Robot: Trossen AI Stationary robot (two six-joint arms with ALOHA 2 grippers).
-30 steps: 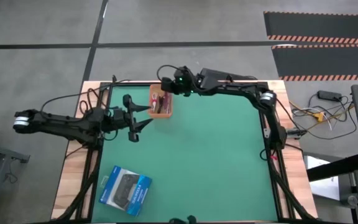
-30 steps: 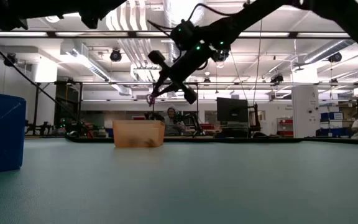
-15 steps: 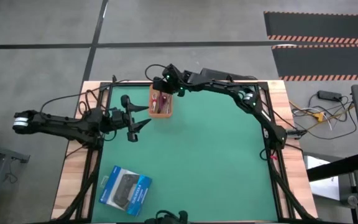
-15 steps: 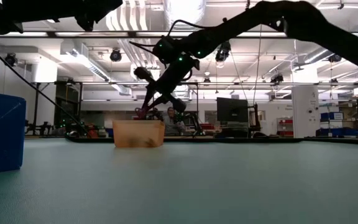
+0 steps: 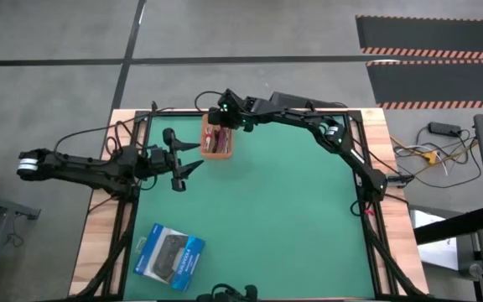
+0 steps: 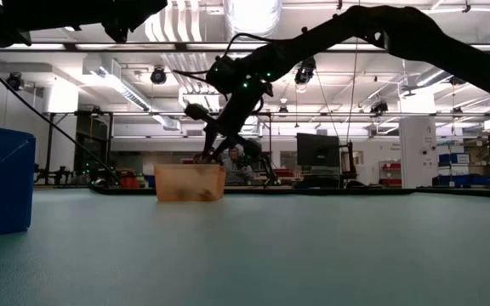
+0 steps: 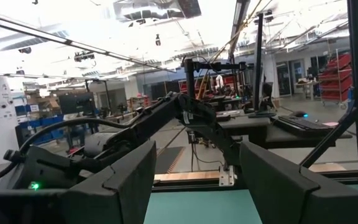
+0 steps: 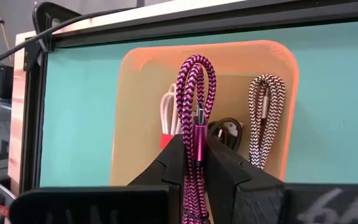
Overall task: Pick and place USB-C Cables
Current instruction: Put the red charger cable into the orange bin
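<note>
The right claw (image 8: 196,163) hangs directly above the small tan bin (image 8: 135,87) at the far edge of the green worktop (image 5: 275,218), its fingers pinched on the magenta-pink braided USB-C cable (image 8: 195,99). The folded bundle stands up between the fingers with its loop over the bin's opening, which looks like the line-up for dropping it in. Inside the bin lie a white cable with a red band (image 8: 168,112), a silver-grey braided cable (image 8: 263,115) and a dark coil that seems to be the black cable (image 8: 227,129), so this pink one appears to be the last to go. The left claw (image 5: 181,159) waits just beside the bin, its fingers spread wide and holding nothing, clear of the right arm's path. A blue-and-black box (image 5: 169,256) lies well apart near the front left corner, outside the work.
</note>
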